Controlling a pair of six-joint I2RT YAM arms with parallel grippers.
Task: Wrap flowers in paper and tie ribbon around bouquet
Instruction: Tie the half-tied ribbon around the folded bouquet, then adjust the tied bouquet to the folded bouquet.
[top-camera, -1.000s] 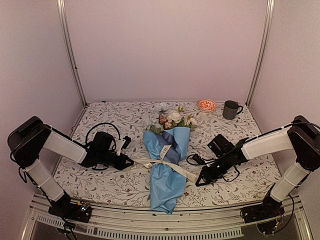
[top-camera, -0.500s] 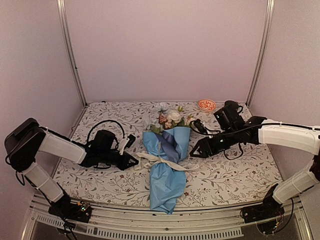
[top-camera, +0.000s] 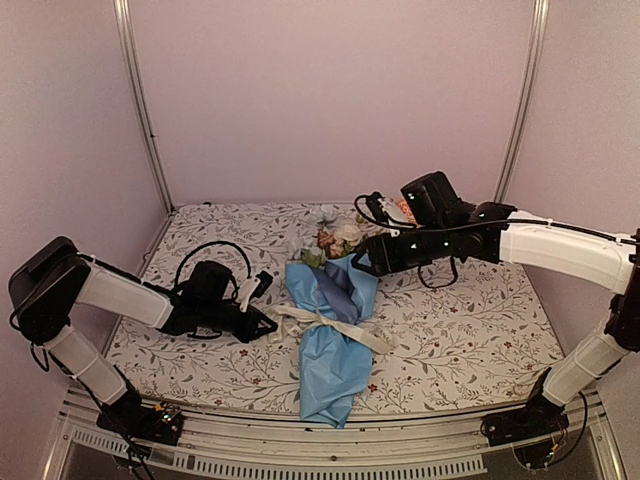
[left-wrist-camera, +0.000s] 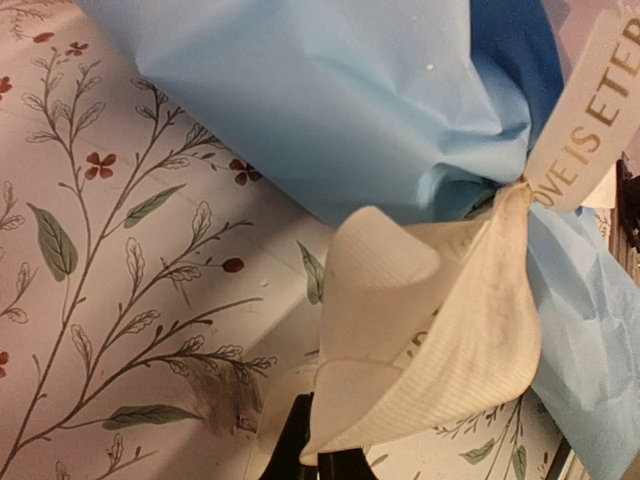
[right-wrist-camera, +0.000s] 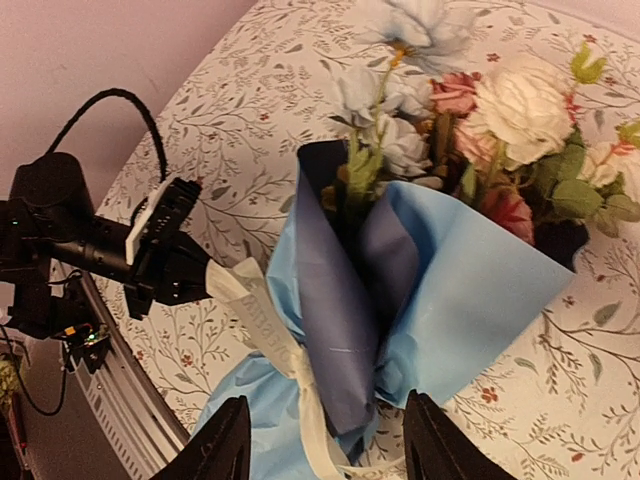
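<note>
Leaf-printed tablecloth (top-camera: 470, 320) covers the bench, with lilac walls on three sides.

- Bouquet (top-camera: 335, 350) lies flat at centre. Its narrow tail of light blue paper (top-camera: 328, 385) reaches the near edge.
- Ribbon (top-camera: 335, 328) is knotted round the waist of the cone. One strand carries gold lettering.
- Left gripper (top-camera: 265, 322) sits low on the cloth, just left of the bouquet, clenched on the ribbon's left end.
- Farther back, the cone mouth opens and the navy inner face shows.
- Right gripper (top-camera: 362, 260) hangs over that mouth, fingers (right-wrist-camera: 228, 445) spread, nothing between them.
- Flowers (top-camera: 340, 237), white, pink and pale blue, spill out toward the back wall.
</note>
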